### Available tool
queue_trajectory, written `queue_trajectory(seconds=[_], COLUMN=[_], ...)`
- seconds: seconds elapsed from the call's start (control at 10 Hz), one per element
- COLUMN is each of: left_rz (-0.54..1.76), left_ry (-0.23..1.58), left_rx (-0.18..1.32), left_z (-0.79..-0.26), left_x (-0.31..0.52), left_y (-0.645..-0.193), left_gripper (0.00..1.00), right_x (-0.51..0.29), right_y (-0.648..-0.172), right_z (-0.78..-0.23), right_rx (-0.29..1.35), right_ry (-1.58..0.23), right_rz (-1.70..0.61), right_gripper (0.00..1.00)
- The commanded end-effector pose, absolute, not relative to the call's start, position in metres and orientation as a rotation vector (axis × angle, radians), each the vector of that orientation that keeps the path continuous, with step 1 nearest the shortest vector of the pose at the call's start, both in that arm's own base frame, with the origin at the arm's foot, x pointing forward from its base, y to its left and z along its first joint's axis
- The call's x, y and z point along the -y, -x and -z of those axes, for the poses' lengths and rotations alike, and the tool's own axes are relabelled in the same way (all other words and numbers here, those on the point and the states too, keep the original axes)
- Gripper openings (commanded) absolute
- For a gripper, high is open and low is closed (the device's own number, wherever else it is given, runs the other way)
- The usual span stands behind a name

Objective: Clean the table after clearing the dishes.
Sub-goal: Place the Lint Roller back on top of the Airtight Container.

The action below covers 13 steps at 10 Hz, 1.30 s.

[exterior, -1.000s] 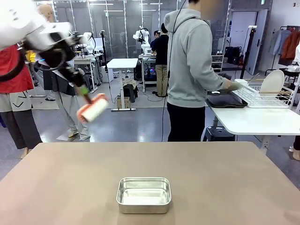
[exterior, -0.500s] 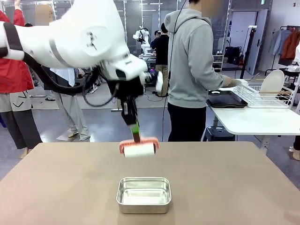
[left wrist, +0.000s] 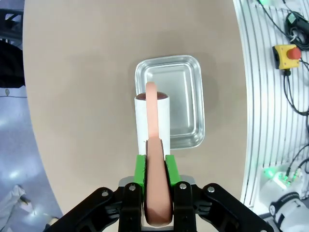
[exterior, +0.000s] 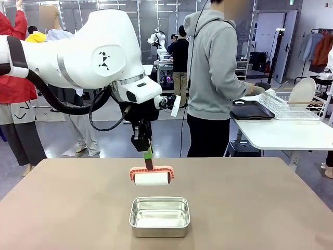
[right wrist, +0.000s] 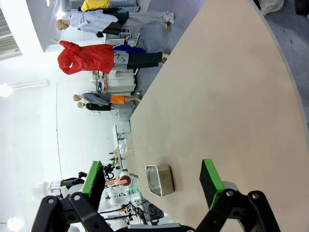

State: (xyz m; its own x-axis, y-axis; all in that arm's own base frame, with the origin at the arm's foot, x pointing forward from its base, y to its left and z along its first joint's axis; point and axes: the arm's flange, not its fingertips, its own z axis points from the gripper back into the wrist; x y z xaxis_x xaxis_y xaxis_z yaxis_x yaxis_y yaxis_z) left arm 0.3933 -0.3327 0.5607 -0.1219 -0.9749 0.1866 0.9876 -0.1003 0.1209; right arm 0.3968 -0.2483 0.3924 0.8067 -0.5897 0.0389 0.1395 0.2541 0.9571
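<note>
My left gripper (exterior: 146,149) is shut on the coral handle of a lint roller (exterior: 151,178). Its white roll hangs in mid-air over the taupe table (exterior: 250,208), roughly above a steel pan (exterior: 159,216); the roll does not touch the table. In the left wrist view the green pads clamp the handle (left wrist: 157,193), and the roll (left wrist: 153,116) overlaps the pan's (left wrist: 181,106) near rim. My right gripper (right wrist: 152,178) is open with nothing in it, off the table's (right wrist: 217,96) side. The dishes are off the table: a white plate (exterior: 302,90) stands in a wire rack.
A person in a grey hoodie (exterior: 213,78) stands at the far edge, turned to a white side table (exterior: 281,133) holding a dark tray (exterior: 251,110) and the wire rack (exterior: 291,107). Clothed mannequins stand farther back on the left.
My left arm swung from the far left to the middle. It lowered the roller in mid-air to roughly above the steel pan. The person kept working at the side table.
</note>
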Motion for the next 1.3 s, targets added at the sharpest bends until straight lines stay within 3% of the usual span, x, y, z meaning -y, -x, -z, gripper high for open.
queue_trajectory(seconds=[0.0, 0.9, 1.2], left_rz=[1.672, 1.557, 1.529], left_ry=[0.047, 0.247, 0.234], left_rx=[0.248, 0.128, 0.091], left_z=[-0.564, -0.458, -0.429], left_x=[0.337, 0.358, 0.363], left_y=[-0.393, -0.427, -0.446], left_gripper=[0.21, 0.21, 0.21], right_x=[0.247, 0.247, 0.247], right_y=[-0.394, -0.394, -0.394], right_z=[-0.396, -0.396, -0.396], right_rx=[0.424, 0.424, 0.424], right_ry=[-1.223, -1.223, -1.223], right_rz=[0.512, 0.512, 0.512], right_gripper=[1.00, 1.00, 1.00])
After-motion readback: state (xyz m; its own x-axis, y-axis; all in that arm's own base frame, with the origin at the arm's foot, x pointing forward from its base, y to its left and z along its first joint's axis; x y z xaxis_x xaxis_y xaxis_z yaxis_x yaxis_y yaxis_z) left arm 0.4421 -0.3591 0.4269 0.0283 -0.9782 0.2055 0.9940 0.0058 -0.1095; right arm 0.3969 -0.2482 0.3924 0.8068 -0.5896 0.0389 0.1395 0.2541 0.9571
